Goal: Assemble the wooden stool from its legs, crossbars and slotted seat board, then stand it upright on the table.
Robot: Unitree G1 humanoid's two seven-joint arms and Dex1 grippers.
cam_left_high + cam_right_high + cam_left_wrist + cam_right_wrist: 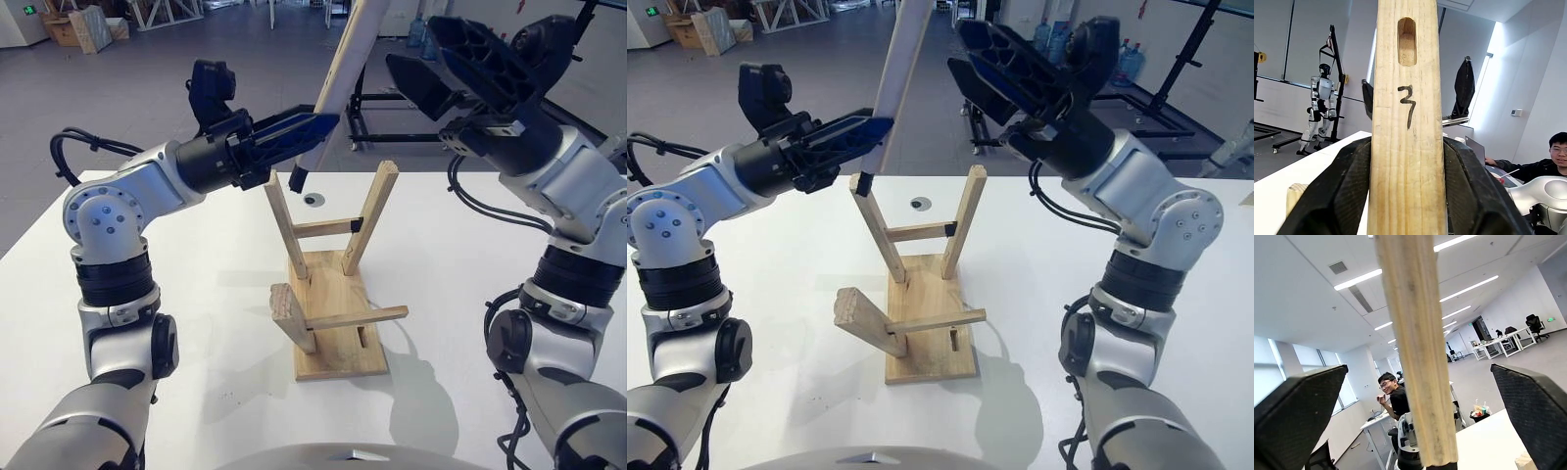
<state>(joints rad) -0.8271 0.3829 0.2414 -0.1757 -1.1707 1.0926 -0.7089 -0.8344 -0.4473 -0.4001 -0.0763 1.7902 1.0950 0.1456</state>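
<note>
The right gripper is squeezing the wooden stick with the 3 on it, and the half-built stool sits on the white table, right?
No, the left gripper is squeezing that stick, as the left wrist view shows. The right gripper stands open near it. The half-built stool sits on the white table.

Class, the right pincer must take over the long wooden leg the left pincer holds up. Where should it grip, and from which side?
Grip the leg on its bare upper stretch, above the left pincer, coming from the robot's right: that part is straight and flat-sided, and the open right pincer faces it.
</note>
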